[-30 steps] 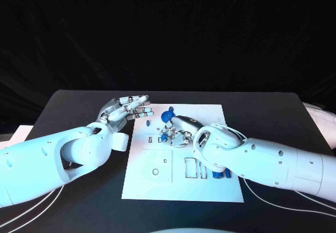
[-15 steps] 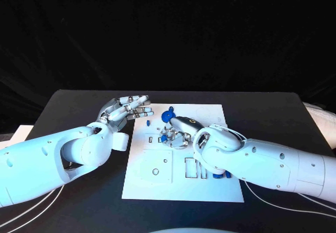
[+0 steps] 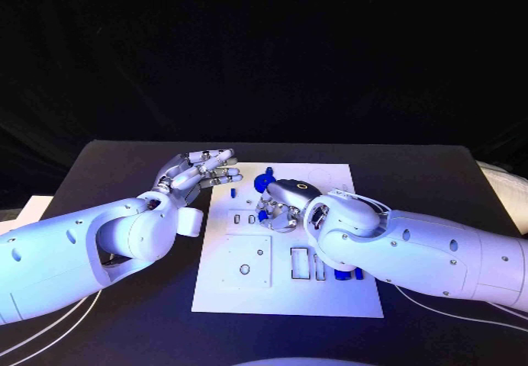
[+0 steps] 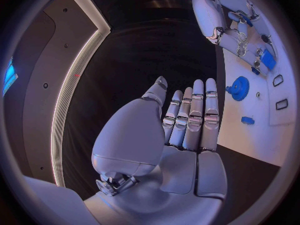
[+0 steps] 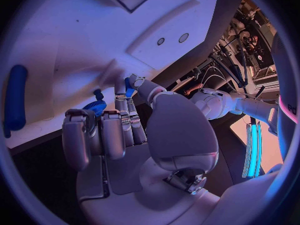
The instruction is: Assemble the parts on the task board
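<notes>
My right hand [image 3: 281, 206] hangs over the far half of the task board [image 3: 236, 293], fingers curled downward toward the plate. In the right wrist view two fingertips [image 5: 128, 85] reach ahead while the others fold in, and something small and blue sits at those tips; I cannot tell whether I grip it or merely touch it. My right arm crosses the board's right edge from the near right, covering part of the slots there.

Nearest me on the board, by its right edge and just under my forearm, lie blue parts [image 3: 354, 272], partly hidden. Beside them are narrow rectangular slots [image 3: 298, 263], and further left a square panel [image 3: 246, 261] with an oval opening.

Farther out, close to the far edge and just beyond my right hand, stands the blue gear [image 3: 263, 182]. In the left wrist view a small blue block [image 4: 247, 120] lies on the plate near that gear.

My left hand [image 3: 198, 174] is raised past the board's far left corner, over the black table [image 3: 121, 164], palm open, fingers straight and side by side, thumb set apart, holding nothing.
</notes>
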`<state>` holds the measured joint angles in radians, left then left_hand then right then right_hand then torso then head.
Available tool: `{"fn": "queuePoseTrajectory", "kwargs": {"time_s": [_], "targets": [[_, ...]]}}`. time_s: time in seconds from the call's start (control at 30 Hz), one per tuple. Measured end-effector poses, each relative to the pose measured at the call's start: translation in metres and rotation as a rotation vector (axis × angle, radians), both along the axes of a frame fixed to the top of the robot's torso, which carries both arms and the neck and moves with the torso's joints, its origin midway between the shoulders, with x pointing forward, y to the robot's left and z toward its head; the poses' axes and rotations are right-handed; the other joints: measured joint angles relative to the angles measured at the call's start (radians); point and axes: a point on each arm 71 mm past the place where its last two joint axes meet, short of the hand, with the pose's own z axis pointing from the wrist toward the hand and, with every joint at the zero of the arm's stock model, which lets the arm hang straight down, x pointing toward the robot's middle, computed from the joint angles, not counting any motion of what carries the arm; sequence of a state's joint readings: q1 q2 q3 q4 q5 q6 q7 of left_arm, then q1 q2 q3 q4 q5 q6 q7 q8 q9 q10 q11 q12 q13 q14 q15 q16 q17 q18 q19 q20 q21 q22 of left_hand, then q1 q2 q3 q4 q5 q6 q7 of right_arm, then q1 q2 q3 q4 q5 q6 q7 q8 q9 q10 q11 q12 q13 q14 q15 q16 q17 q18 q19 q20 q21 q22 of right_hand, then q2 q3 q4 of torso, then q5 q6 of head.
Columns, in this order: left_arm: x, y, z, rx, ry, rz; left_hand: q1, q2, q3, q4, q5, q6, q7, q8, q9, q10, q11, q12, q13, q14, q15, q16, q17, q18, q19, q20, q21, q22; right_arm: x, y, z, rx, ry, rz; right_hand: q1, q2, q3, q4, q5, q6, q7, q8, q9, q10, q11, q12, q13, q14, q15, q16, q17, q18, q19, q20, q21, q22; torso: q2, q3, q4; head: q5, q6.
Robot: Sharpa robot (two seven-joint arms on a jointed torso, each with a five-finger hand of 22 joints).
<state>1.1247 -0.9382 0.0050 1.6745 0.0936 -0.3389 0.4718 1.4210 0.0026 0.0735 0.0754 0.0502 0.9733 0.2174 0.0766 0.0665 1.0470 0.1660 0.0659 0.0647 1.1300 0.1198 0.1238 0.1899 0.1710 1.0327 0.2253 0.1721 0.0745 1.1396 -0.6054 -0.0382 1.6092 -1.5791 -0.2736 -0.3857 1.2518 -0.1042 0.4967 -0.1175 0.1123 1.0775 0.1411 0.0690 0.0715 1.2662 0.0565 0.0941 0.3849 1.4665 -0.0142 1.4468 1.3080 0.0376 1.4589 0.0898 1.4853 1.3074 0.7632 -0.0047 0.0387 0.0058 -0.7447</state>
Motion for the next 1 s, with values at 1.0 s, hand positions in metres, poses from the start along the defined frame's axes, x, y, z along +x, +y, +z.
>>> {"fn": "queuePoseTrajectory", "kwargs": {"time_s": [1.0], "targets": [[0.000, -0.001, 0.000, 0.000, 0.001, -0.002, 0.000, 0.000, 0.000, 0.000, 0.000, 0.000, 0.000, 0.000, 0.000, 0.000, 0.000, 0.000, 0.000, 0.000, 0.000, 0.000, 0.000, 0.000, 0.000, 0.000, 0.000, 0.000, 0.002, 0.025, 0.003, -0.154, -0.041, 0.014, -0.006, -0.006, 0.000, 0.000, -0.010, 0.003, 0.003, 0.000, -0.001, 0.004, 0.004, 0.002, -0.011, 0.000, 0.000, -0.004, 0.000, 0.000, 0.000, 0.000, 0.000, 0.001, 0.001, 0.0012, -0.0003, 0.010, -0.006]]}}
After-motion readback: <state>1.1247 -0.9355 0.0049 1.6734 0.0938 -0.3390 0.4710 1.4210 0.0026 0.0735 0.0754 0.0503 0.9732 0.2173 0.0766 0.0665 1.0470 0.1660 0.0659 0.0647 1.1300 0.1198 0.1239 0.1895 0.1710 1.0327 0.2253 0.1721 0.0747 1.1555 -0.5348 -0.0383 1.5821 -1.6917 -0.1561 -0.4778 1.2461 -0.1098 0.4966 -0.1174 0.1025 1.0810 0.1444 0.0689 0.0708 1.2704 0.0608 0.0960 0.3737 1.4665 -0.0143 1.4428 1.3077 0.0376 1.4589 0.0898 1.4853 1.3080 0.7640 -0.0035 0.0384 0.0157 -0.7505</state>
